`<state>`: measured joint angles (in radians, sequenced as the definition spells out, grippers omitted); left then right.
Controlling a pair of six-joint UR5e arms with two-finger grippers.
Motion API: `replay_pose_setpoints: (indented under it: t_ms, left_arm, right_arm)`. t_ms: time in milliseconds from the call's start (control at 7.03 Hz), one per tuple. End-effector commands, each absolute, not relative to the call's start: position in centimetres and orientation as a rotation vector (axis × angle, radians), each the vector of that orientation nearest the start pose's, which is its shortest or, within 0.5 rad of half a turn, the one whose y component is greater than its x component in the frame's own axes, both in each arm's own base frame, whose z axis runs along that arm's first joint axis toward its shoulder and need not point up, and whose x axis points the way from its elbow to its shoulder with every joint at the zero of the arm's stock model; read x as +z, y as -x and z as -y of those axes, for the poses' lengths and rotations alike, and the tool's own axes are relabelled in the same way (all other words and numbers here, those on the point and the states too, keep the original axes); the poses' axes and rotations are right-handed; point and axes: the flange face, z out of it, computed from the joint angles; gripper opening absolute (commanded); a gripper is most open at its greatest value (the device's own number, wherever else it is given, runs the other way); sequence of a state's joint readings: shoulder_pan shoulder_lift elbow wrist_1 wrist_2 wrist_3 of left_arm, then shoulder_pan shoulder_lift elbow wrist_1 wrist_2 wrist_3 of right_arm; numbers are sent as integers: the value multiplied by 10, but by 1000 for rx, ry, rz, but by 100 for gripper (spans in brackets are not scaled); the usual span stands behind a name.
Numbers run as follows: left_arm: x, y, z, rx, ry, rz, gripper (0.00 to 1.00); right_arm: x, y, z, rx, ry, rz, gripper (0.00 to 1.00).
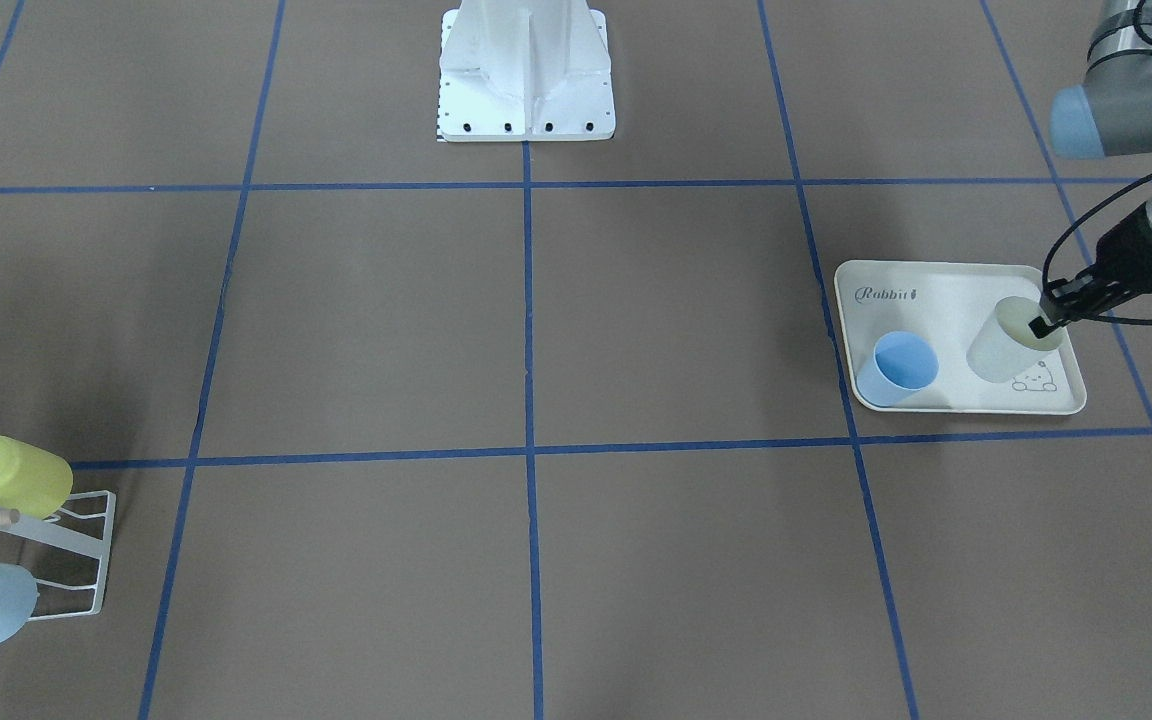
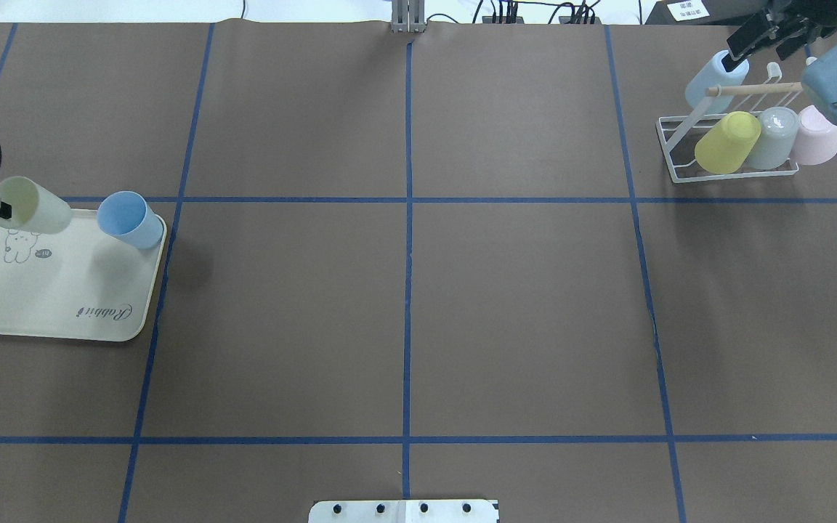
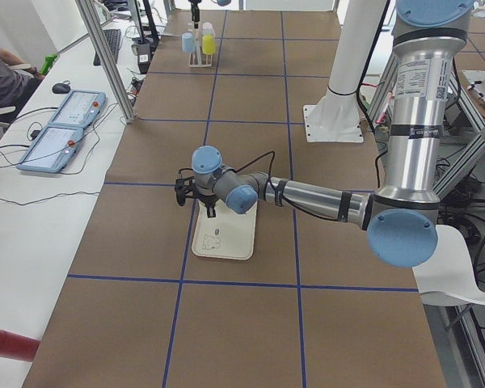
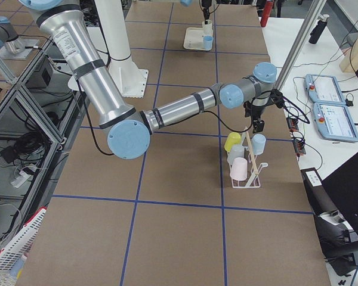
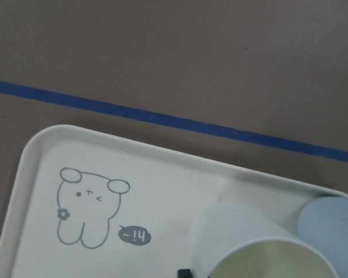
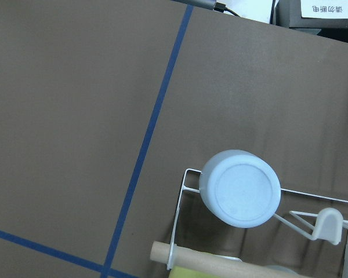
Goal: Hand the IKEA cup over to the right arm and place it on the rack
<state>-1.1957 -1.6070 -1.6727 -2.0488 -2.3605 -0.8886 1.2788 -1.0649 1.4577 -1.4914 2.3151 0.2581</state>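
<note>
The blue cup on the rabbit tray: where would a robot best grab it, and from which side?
Probably by the rim, from above, one finger inside and one outside. The blue cup stands upright, open mouth up, with smooth tapering walls and no handle. The left gripper seems to pinch the pale cup beside it that way.

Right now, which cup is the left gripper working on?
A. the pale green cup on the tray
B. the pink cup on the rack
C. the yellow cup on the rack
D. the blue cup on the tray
A: the left gripper grips the rim of the pale green cup on the tray, while the blue cup stands untouched beside it.
</note>
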Motion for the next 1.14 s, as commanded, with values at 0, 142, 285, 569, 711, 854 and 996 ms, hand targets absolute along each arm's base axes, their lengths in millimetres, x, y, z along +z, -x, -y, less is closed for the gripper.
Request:
replay_pose_setpoints:
  t_ms: [0,142,285,569,711,854,996]
  left_arm:
    - [491,-85,514,-284,-34,-1024,0]
    - [452,-85,510,-281,-48,-1032,0]
    - [417,-86,505,-326,-48,-1072,0]
    - [336,-129,499,-351,15,-1178,0]
    - [291,-161,479,-336,52,-1225,0]
    - [244,-184,478,-395,120,-1277,0]
    - [206,-226,464,-395,217,-1310,0]
  right_arm:
    - [391,139,675,-187,-240,838,99]
    - [374,155,664,-161,-236,855,99]
    - [357,166,645,-133,-235,877,99]
    - [316,179,607,-68,-240,933,99]
    - [285,189,585,-20,-234,979,99]
    - [258,207,562,2,-230,1030,99]
    - [239,221,549,60,-234,1111,99]
